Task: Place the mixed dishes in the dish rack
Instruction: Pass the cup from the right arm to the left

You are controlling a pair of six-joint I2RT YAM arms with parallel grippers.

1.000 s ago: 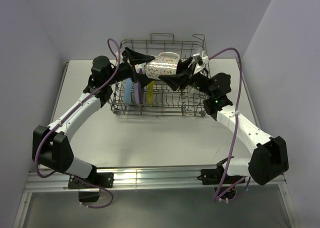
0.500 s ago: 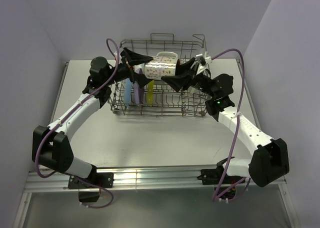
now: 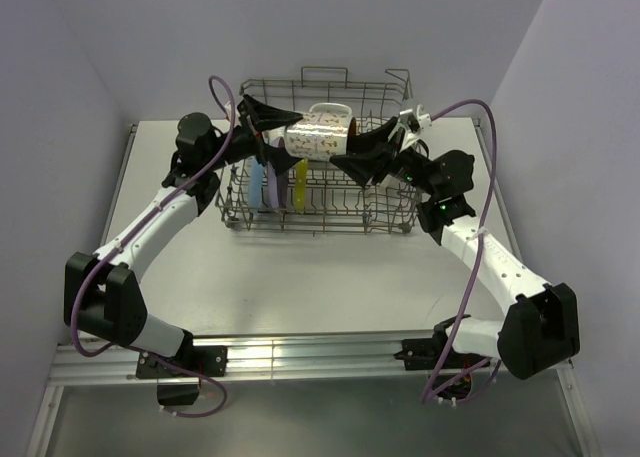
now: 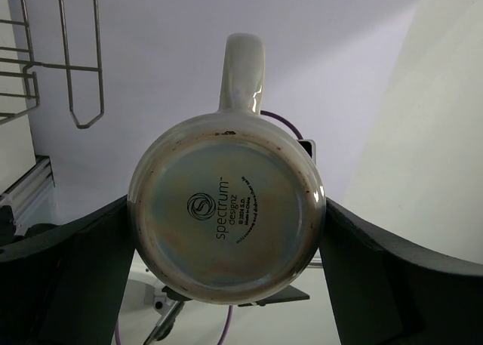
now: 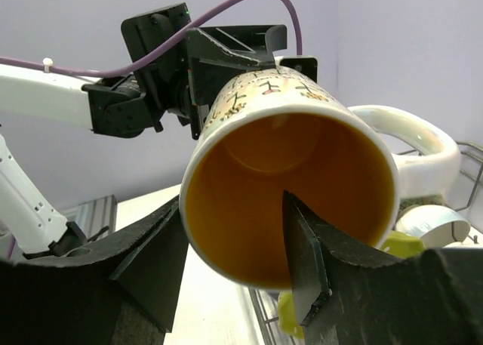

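Presently the left gripper's fingers (image 4: 83, 269) stand one on each side of the base of the orange-inside cup (image 4: 226, 217), both against its wall. The left gripper (image 3: 268, 117) is judged clenched on the cup. The base fills the centre of the left wrist view, with the handle pointing to the top of the frame.

The right gripper (image 5: 232, 201) has its jaws spread across the cup's rim. One finger (image 5: 306, 262) rises in front of the orange mouth; the other lies by the outer wall at lower left. The gap is far wider than the wall, so this gripper is released, not clamping.

In the overhead view the cup lies on its side in the air at upper centre, between the two grippers and above the dish rack (image 3: 330, 212). Three plates, blue (image 3: 256, 189), lavender (image 3: 272, 182) and yellow-green (image 3: 300, 183), stand on edge in the rack's left part.

Judgement: the step in hand is a pass or re-grip of the cup over the rack, and the cup is not yet loaded. The next move calls for one secure hold, with the other gripper drawn clear of the rim. The cup should then be turned mouth down and lowered into a free bay right of the plates.
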